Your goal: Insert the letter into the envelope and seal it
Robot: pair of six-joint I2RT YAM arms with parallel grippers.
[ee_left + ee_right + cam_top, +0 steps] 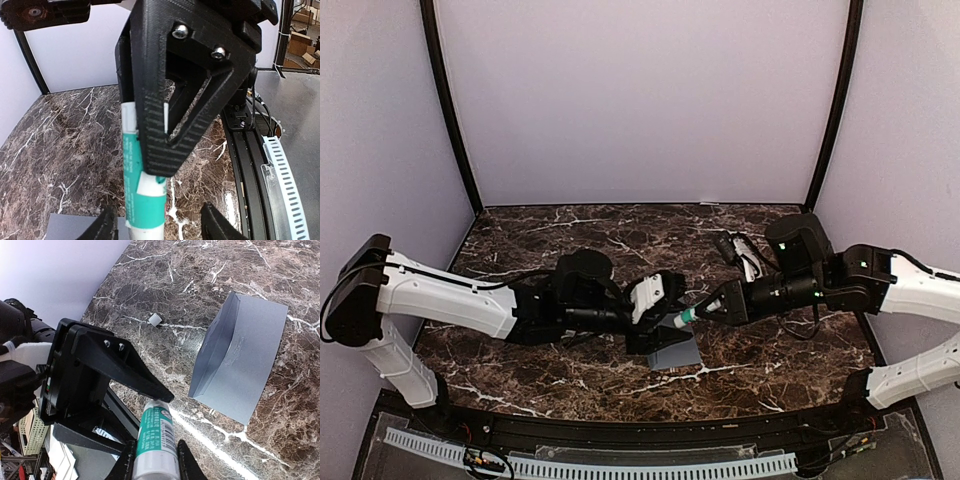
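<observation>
The envelope lay flat on the table, flap half-raised; no letter showed. The right claw gripped the glue stick; the left claw stood open around it. Best pin the envelope, then glue along the flap.

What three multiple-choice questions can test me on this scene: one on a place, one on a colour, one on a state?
1. Where is the envelope?
A. on the marble table
B. leaning on the back wall
C. on top of an arm

2. What colours does the glue stick show?
A. red and black
B. green and white
C. yellow only

3. What is the state of the right gripper?
A. open and empty
B. shut on the glue stick
C. shut on the envelope

Answers:
1 A, the right wrist view shows it lying on the marble.
2 B, its label is green on a white body.
3 B, its fingers press both sides of the stick.
</observation>
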